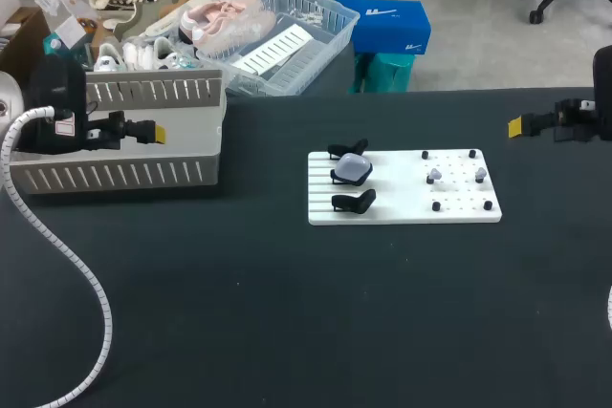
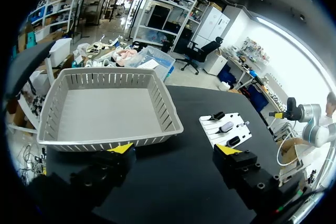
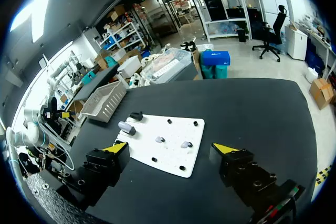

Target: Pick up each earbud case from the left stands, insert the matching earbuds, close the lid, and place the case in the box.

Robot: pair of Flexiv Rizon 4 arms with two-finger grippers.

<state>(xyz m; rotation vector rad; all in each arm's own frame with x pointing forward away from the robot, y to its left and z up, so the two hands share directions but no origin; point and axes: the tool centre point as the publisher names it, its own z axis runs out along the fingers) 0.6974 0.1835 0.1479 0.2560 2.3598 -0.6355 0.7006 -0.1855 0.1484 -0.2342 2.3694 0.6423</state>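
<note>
— Left gripper and right gripper both gape wide, holding nothing. Where's the risk?
— With the earbud case, perched on the middle stand at the white board's nine o'clock. A skewed pinch could knock it off or drag the board; the tiny earbuds, toward three o'clock, could roll away. The grey basket waits at far nine o'clock.
</note>
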